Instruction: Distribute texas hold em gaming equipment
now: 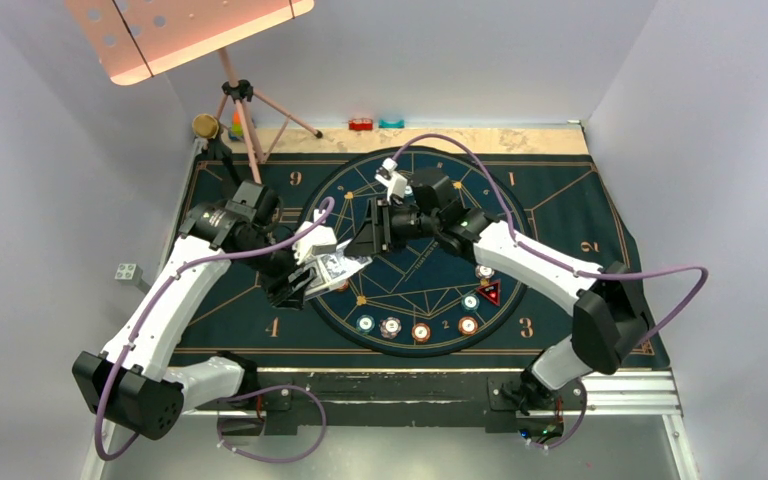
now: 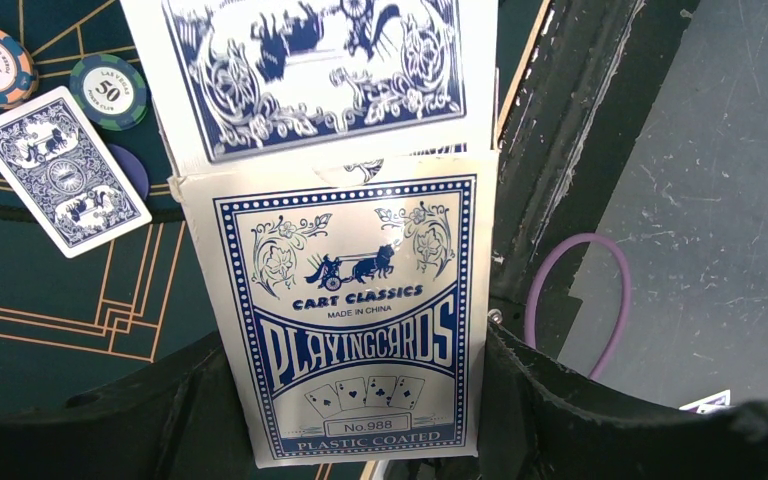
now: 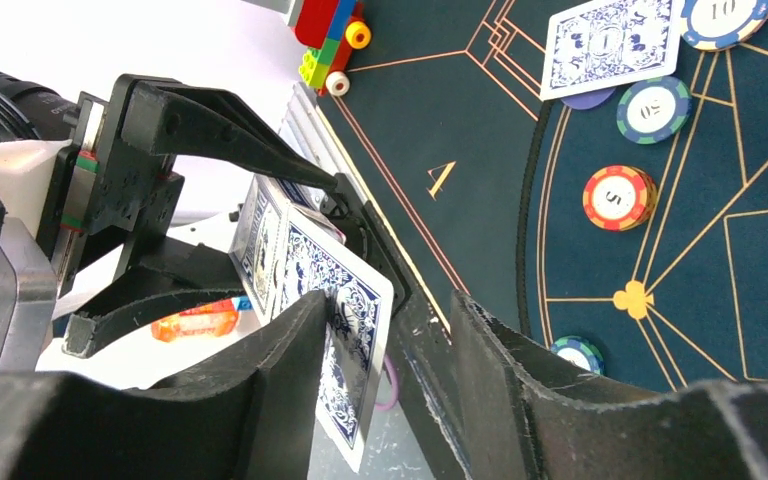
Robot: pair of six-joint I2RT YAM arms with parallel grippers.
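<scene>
Above the left half of the mat [image 1: 560, 200], my left gripper [image 2: 360, 425] is clamped on the card box [image 2: 355, 300], and my right gripper [image 3: 385, 305] stands half-open around the playing cards [image 3: 352, 285] poking from its mouth. Pinching several cards at once, or tugging askew, could spill the deck.
</scene>
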